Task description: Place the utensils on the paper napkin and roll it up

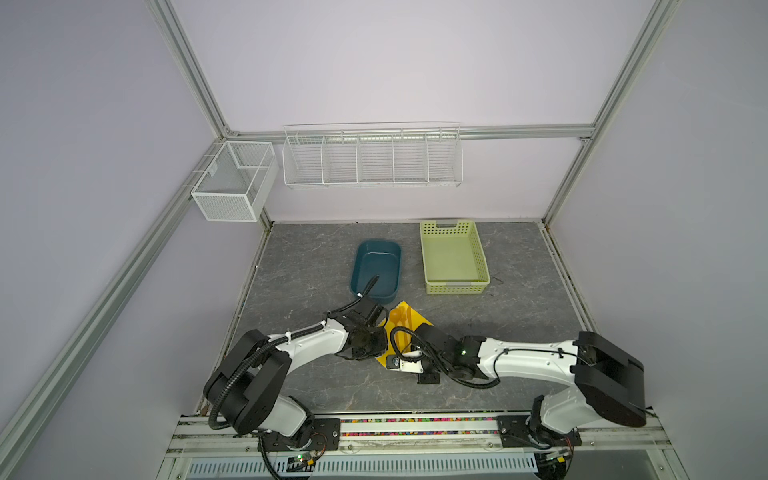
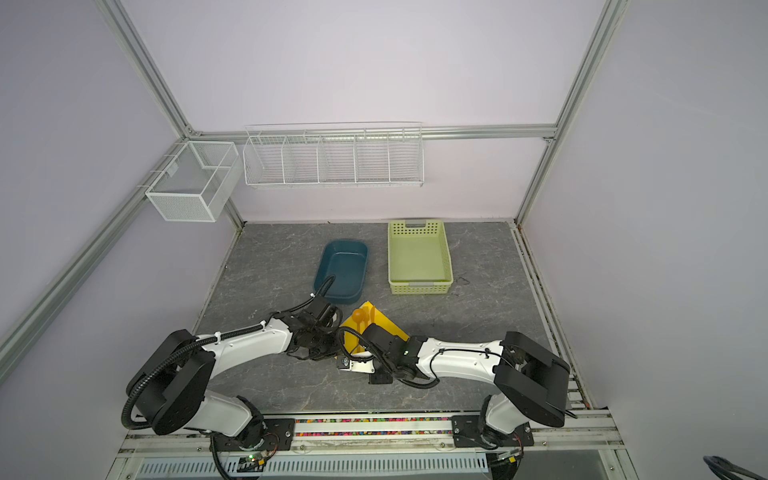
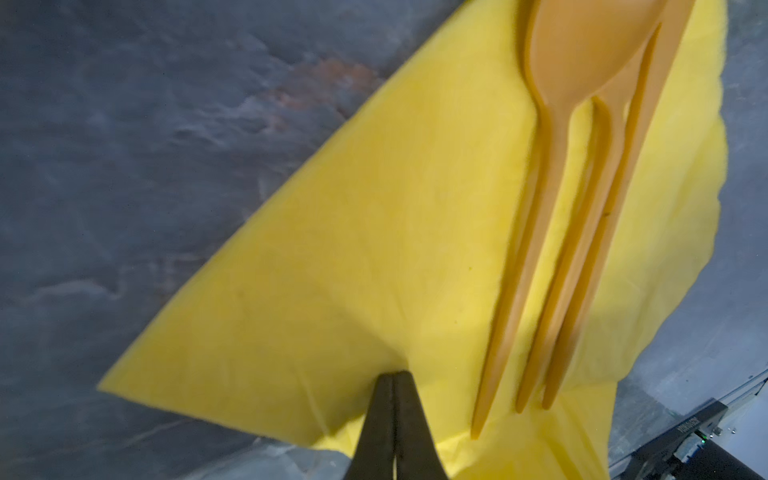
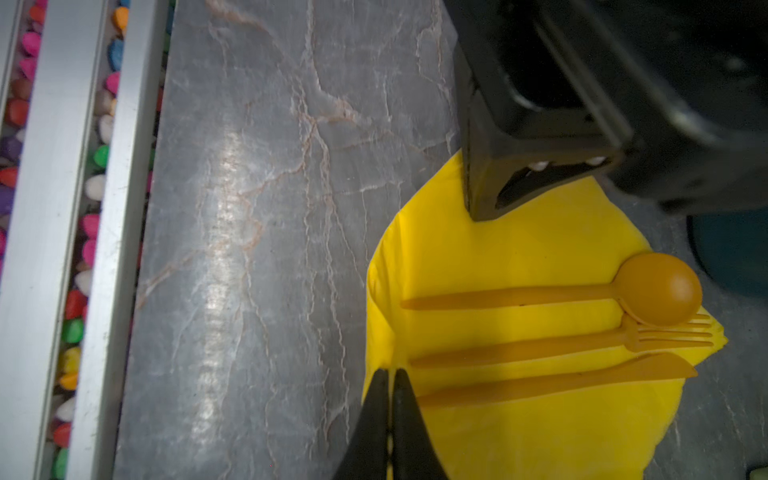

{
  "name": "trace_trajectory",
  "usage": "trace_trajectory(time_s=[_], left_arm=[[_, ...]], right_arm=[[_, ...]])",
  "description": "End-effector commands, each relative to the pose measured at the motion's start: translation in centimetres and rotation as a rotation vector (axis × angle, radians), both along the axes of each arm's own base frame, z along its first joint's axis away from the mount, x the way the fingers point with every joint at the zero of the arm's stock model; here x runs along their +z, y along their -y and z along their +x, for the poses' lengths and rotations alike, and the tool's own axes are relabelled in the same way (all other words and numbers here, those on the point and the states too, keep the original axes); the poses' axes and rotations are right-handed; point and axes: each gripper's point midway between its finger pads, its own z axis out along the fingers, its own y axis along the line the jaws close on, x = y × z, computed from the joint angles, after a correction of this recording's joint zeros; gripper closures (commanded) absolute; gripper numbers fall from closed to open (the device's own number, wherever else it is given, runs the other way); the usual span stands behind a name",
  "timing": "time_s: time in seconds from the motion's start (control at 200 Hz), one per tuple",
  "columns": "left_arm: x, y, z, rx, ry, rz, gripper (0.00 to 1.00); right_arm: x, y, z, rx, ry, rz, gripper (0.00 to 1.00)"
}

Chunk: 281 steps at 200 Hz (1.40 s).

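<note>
**Both jaws pinching the napkin, cutlery laid on it**

Near edge: a rail with a strip of coloured pebbles (image 4: pixel 75 303); both arms reach in from it toward the middle of the bench (image 1: pixel 519 291).

Left jaws pressed together, pinching the yellow napkin (image 3: pixel 353 257) near one edge, creases fanning from the tips; right jaws pressed together too, nipping the napkin's raised, curled edge just beside the handle ends.

Napkin lies on the bench between the two wrists, one corner pointing away; its near part is hidden under the wrists in both top views.

On it, side by side, handles toward the near side: spoon (image 4: pixel 658 291), fork (image 4: pixel 582 343), knife (image 4: pixel 582 380); the spoon's bowl overlaps the fork's prongs.

Beyond: blue tub (image 1: pixel 376 270) just past the napkin's far corner; green basket (image 1: pixel 453 257) to its right, apart.

Far wall: wire rack (image 1: pixel 372 156); mesh box (image 1: pixel 232 180) on its left.
</note>
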Motion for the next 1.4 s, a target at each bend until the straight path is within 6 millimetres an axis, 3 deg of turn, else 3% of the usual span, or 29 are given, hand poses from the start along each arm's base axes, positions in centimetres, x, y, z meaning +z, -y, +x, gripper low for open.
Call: trace_trajectory(time_s=[0.0, 0.995, 1.015, 1.4], left_arm=[[-1.0, -1.4, -1.3, 0.006, -0.036, 0.061, 0.99], [-0.8, -1.5, -1.2, 0.007, -0.033, 0.071, 0.99], [-0.8, -1.5, -1.2, 0.007, -0.032, 0.071, 0.99], [-0.6, -1.3, -1.1, 0.0, -0.032, 0.071, 0.99]], right_arm=[[1.1, -1.0, 0.0, 0.013, -0.04, 0.046, 0.91], [-0.9, -0.8, 2.9, -0.089, -0.13, 0.017, 0.91], [0.0, -1.5, 3.4, -0.087, -0.117, 0.039, 0.91], [-0.5, -2.0, 4.2, -0.097, -0.134, 0.039, 0.91]])
